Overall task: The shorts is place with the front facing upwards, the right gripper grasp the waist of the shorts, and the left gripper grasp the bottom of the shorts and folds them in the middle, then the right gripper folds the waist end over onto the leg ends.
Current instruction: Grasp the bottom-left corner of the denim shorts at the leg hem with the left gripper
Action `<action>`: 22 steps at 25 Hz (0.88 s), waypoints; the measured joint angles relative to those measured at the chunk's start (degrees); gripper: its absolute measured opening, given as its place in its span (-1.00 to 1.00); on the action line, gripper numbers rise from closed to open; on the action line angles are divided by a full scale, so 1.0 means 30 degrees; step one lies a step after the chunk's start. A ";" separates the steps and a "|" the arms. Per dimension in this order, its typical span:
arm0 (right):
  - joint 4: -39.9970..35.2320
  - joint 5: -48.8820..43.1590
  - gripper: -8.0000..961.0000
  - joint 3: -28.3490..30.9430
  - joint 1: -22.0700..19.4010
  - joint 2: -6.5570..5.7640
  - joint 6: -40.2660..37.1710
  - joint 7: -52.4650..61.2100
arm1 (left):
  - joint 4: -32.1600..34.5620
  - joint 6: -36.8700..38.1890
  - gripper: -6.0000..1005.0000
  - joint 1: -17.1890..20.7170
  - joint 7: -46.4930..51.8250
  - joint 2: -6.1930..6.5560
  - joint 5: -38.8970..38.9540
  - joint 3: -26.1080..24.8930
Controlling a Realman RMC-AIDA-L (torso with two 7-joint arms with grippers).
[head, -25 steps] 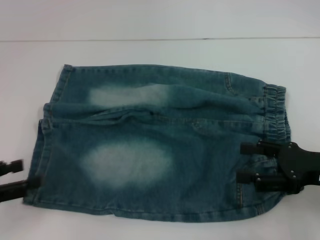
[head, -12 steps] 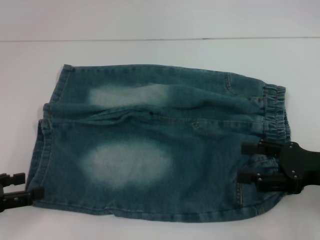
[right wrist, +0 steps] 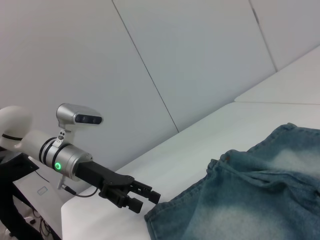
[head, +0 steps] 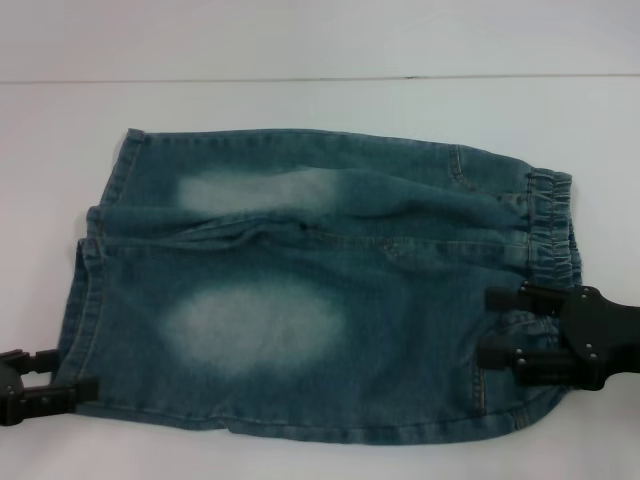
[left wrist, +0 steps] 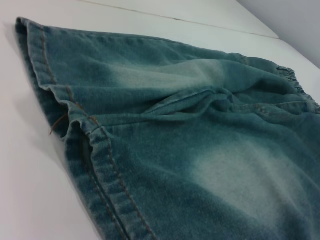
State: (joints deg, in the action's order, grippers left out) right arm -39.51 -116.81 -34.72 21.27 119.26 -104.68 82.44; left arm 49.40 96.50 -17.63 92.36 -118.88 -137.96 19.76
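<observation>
Head looks down; both wrists share shorts (head: 300, 290).

The right gripper (head: 497, 327) was matte black with silver screws; the left gripper (right wrist: 147, 199) joined a silver wrist bearing a green light.

One pair of denim shorts (head: 310, 290) lies on one white bench (head: 320, 105). Two black grippers show: the left gripper (head: 75, 375) at the near left edge, the right gripper (head: 495, 326) at the near right
</observation>
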 joint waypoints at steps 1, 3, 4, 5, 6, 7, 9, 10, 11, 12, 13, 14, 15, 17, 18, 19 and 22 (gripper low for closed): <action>0.0001 -0.0001 0.85 -0.0001 0.0000 0.0003 0.0009 -0.0001 | -0.0040 -0.0059 0.82 -0.0021 -0.0003 -0.0014 -0.0015 0.0031; 0.0006 -0.0001 0.85 -0.0001 -0.0001 0.0017 0.0020 -0.0002 | -0.0091 -0.0277 0.82 -0.0059 -0.0002 -0.0056 -0.0047 0.0265; 0.0008 0.0000 0.85 -0.0001 0.0000 0.0026 0.0024 -0.0002 | -0.0096 -0.0372 0.82 -0.0065 0.0008 -0.0074 -0.0055 0.0403; 0.0012 0.0000 0.85 -0.0001 -0.0001 0.0031 0.0027 -0.0002 | -0.0094 -0.0526 0.82 -0.0066 0.0036 -0.0099 -0.0065 0.0599; 0.0015 0.0000 0.84 0.0001 -0.0002 0.0032 0.0029 -0.0002 | -0.0089 -0.0618 0.82 -0.0067 0.0066 -0.0116 -0.0066 0.0683; 0.0014 -0.0001 0.84 -0.0001 -0.0001 0.0028 0.0029 -0.0002 | -0.0086 -0.0662 0.82 -0.0070 0.0083 -0.0124 -0.0067 0.0735; 0.0015 0.0000 0.84 -0.0001 -0.0001 0.0014 0.0029 -0.0003 | -0.0077 -0.0538 0.81 -0.0093 0.0086 -0.0139 -0.0068 0.0752; 0.0015 0.0000 0.84 -0.0001 -0.0001 0.0009 0.0030 -0.0003 | -0.0012 -0.0407 0.81 -0.0109 0.0086 -0.0159 -0.0056 0.0754; 0.0015 0.0000 0.84 -0.0001 -0.0002 0.0009 0.0030 -0.0002 | 0.0139 -0.0250 0.81 -0.0113 0.0088 -0.0193 -0.0015 0.0719; 0.0016 0.0000 0.83 0.0000 -0.0002 0.0006 0.0030 -0.0002 | 0.0400 -0.0097 0.81 -0.0104 0.0093 -0.0246 0.0024 0.0654; 0.0015 0.0000 0.83 -0.0001 -0.0002 0.0004 0.0030 -0.0002 | 0.0646 -0.0013 0.81 -0.0082 0.0103 -0.0290 0.0061 0.0586; 0.0015 0.0000 0.83 0.0000 -0.0002 0.0003 0.0029 -0.0002 | 0.1039 0.0048 0.81 -0.0022 0.0119 -0.0388 0.0077 0.0457; 0.0016 0.0000 0.83 -0.0001 -0.0001 0.0002 0.0029 -0.0003 | 0.1444 0.0076 0.81 0.0044 0.0140 -0.0491 0.0076 0.0310; 0.0016 0.0000 0.83 -0.0001 -0.0002 0.0001 0.0028 -0.0002 | 0.1784 0.0091 0.81 0.0124 0.0224 -0.0567 -0.0001 0.0198; 0.0016 -0.0001 0.83 -0.0001 -0.0002 0.0000 0.0027 -0.0003 | 0.1822 0.0092 0.80 0.0148 0.0299 -0.0559 -0.0068 0.0218; 0.0015 -0.0001 0.82 0.0000 -0.0002 0.0000 0.0026 -0.0002 | 0.1802 0.0080 0.80 0.0159 0.0368 -0.0553 -0.0146 0.0262; 0.0016 0.0000 0.82 0.0000 0.0014 0.0016 0.0022 -0.0002 | 0.1756 -0.0257 0.80 0.0183 0.0494 -0.0598 -0.0429 0.0365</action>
State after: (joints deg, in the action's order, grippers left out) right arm -39.46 -116.81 -34.72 21.31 119.31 -104.61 82.44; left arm 54.67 95.73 -17.08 93.85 -120.68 -139.25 20.86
